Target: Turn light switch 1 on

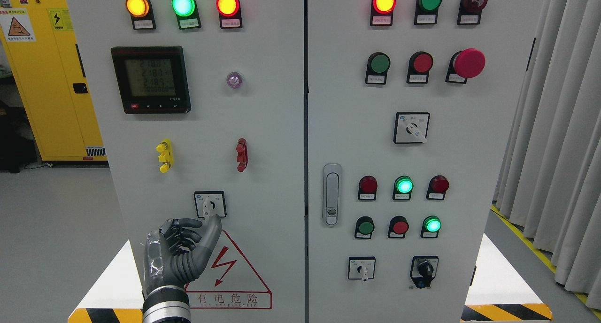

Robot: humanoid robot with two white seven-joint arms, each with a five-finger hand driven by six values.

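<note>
Left hand at the rotary switch on the left cabinet door.

The rotary switch (210, 204) sits low on the left door, its white handle pointing down. The left hand (181, 250) reaches up from just below it, fingers curled together, thumb tip touching the handle, nothing clamped. Just below the switch is a red warning triangle (235, 271). Above it are a yellow clip (165, 155), a red clip (242, 154) and a meter (151, 79).
</note>
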